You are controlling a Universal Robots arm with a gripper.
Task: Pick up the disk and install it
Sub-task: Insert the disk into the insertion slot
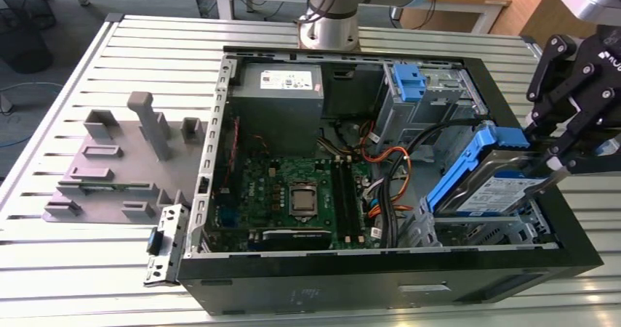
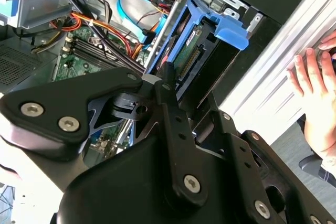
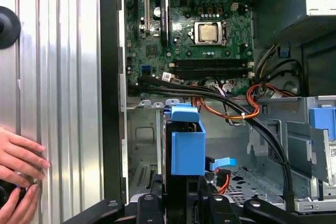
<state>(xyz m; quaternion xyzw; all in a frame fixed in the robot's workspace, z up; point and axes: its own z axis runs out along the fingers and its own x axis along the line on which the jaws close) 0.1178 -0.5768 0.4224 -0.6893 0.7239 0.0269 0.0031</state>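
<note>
Your black claw (image 1: pixel 561 161) grips the silver, blue-railed metal disk (image 1: pixel 490 190), tilted over the drive bay (image 1: pixel 482 230) of the open black computer case (image 1: pixel 339 292). You are mid-install; seating it likely needs the rails levelled.

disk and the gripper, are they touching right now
Touching. In the exterior view the gripper is closed on the raised end of the tilted disk, with no gap showing.

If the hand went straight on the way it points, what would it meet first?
Likely the metal drive cage. The disk clamped in the hand leads and is tilted toward it, so the disk would touch first. Depth is hard to judge.
</note>
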